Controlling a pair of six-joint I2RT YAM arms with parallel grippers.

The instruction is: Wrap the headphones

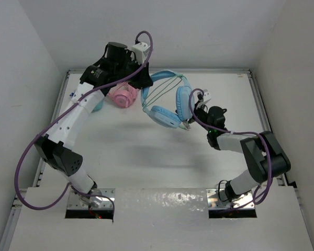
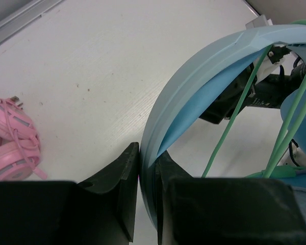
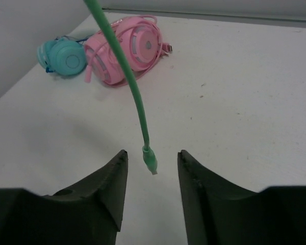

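Note:
The light-blue headphones [image 1: 170, 102] hang above the table's back middle, with their pale-green cable [image 1: 165, 86] looped across the headband. My left gripper [image 1: 141, 78] is shut on the headband [image 2: 194, 71], which runs up between its jaws in the left wrist view. My right gripper [image 1: 196, 112] is open just right of the earcups. In the right wrist view the cable [image 3: 123, 66] hangs down and its plug end [image 3: 150, 162] dangles free between the open jaws, touching neither finger.
Pink headphones [image 1: 123, 95] lie at the back left, also in the left wrist view [image 2: 13, 145] and the right wrist view [image 3: 125, 48]. Smaller teal headphones [image 3: 64, 57] lie beside them, mostly hidden behind my left arm from above. White walls enclose the table.

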